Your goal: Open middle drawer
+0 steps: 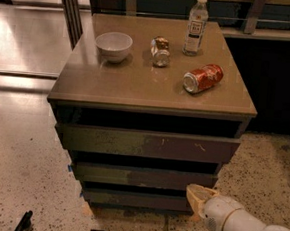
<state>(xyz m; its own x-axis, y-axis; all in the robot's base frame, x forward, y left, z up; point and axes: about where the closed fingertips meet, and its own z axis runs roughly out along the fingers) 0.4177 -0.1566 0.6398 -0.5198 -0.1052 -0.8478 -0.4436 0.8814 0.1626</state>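
Just under mid drawer [140,176]: end effector [195,194].

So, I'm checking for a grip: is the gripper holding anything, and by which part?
Cannot be told. The gripper sits low at the right end of the middle drawer; whether it grips that front is unclear.

My gripper [198,198] is pale tan at the tip and white behind, and sits low right beside the cabinet's bottom corner. The middle drawer [145,176] is plain dark brown; the top front [148,144] carries pale scratches. Above are a white bowl [113,45], a red can [203,78] and a clear bottle [194,25], white-capped. The floor [20,168] is cream, speckled black.
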